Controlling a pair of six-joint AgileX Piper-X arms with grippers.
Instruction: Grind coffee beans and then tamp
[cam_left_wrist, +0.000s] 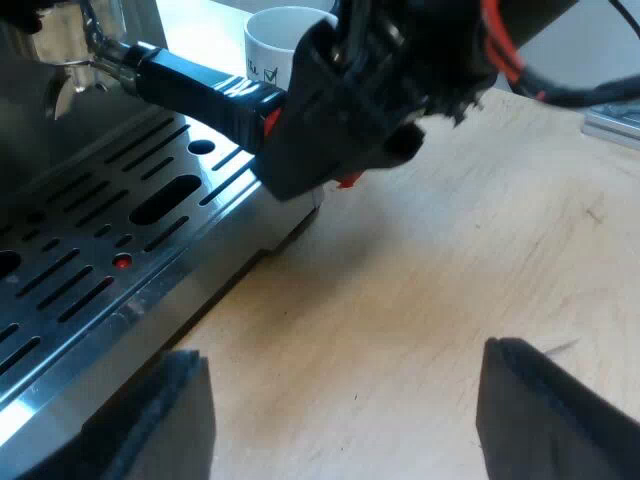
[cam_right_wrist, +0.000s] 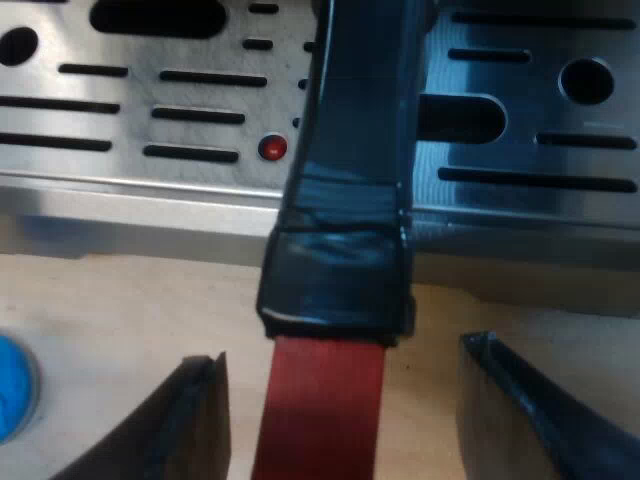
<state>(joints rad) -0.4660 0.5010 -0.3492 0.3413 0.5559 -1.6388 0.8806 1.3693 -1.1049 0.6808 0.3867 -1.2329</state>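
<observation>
The metal holder (cam_left_wrist: 95, 62) is locked into the espresso machine's front, its dark handle (cam_left_wrist: 200, 88) reaching out over the drip tray (cam_left_wrist: 90, 250). In the right wrist view the handle (cam_right_wrist: 350, 160) runs down to its red end (cam_right_wrist: 320, 410). My right gripper (cam_right_wrist: 340, 420) is open, one finger on each side of the red end, with gaps between the fingers and the handle. From the left wrist view, that gripper (cam_left_wrist: 310, 150) covers the handle's end. My left gripper (cam_left_wrist: 345, 430) is open above the wooden tabletop beside the tray, holding nothing.
A white mug (cam_left_wrist: 285, 40) stands on the table beyond the handle. A blue tamper (cam_right_wrist: 10, 390) sits on the table near the tray's edge. The slotted steel tray (cam_right_wrist: 120, 120) has a small red float. Bare wooden tabletop (cam_left_wrist: 450, 270) lies under my left gripper.
</observation>
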